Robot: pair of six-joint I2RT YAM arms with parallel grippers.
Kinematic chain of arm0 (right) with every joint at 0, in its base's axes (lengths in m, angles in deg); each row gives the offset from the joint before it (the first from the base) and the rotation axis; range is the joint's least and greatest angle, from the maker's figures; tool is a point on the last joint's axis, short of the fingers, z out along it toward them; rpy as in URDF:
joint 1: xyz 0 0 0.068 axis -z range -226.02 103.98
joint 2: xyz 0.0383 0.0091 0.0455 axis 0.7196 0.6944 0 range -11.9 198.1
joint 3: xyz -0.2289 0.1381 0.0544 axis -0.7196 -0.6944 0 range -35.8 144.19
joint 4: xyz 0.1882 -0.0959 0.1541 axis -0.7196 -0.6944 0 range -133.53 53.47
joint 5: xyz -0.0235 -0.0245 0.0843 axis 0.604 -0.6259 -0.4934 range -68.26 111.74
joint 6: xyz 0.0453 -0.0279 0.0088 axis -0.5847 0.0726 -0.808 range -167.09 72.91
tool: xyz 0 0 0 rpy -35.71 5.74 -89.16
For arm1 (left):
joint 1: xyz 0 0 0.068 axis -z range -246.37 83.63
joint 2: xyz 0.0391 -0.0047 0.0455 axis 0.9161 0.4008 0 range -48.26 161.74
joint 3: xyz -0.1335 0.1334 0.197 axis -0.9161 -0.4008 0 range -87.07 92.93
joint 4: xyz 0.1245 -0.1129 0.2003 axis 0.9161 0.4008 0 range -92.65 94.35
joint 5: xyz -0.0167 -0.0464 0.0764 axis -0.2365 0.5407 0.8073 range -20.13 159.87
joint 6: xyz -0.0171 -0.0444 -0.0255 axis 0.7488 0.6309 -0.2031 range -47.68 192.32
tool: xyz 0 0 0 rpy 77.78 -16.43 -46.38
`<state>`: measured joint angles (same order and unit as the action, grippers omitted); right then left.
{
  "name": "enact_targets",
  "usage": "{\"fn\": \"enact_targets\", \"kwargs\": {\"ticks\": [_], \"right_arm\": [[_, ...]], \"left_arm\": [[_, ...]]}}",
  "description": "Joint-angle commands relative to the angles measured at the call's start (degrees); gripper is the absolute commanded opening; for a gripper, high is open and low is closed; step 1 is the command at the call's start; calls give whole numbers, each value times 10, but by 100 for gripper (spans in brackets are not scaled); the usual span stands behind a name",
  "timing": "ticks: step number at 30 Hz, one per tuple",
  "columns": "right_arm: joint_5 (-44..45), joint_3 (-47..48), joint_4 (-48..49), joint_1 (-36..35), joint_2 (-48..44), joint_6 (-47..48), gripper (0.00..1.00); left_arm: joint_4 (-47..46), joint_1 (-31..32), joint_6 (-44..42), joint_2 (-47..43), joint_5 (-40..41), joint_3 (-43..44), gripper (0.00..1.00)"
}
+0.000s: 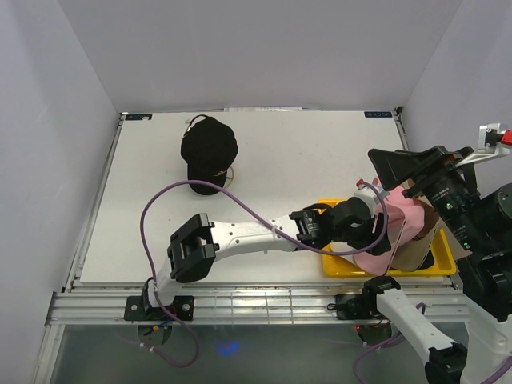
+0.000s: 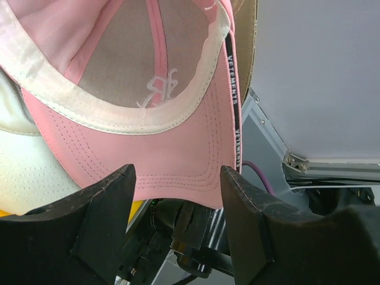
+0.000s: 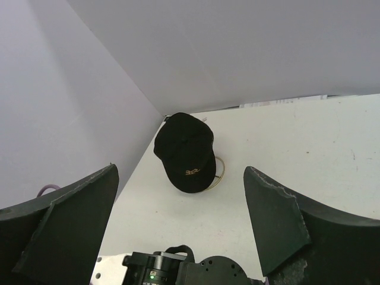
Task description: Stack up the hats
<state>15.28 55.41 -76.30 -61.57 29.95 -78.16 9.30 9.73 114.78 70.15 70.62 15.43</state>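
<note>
Pink cap point(image 2: 178, 130) brim lies just ahead of the left gripper point(image 2: 178, 173).
Jaws spread, brim edge between them, unclamped; right gripper point(image 3: 180, 172) also spread, empty, farther off.

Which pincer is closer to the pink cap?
Left. The left pincer is right at the brim of the pink cap; the right pincer stands apart, pointing toward the black cap.

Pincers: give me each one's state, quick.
Left pincer: open, brim of the pink hat just ahead, not gripped.
Right pincer: open, empty.
</note>
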Motion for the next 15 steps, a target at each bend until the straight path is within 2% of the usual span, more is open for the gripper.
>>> {"fn": "enact_targets", "kwargs": {"ticks": [1, 5, 15], "right_arm": [[0, -5, 12, 0, -11, -1, 91], [-4, -12, 10, 0, -12, -2, 91], [-4, -17, 8, -1, -20, -2, 91]], "left_arm": [[-14, 6, -11, -27, 35, 8, 69], [-39, 11, -12, -46, 38, -19, 69], [-36, 41, -44, -36, 57, 9, 71]]}}
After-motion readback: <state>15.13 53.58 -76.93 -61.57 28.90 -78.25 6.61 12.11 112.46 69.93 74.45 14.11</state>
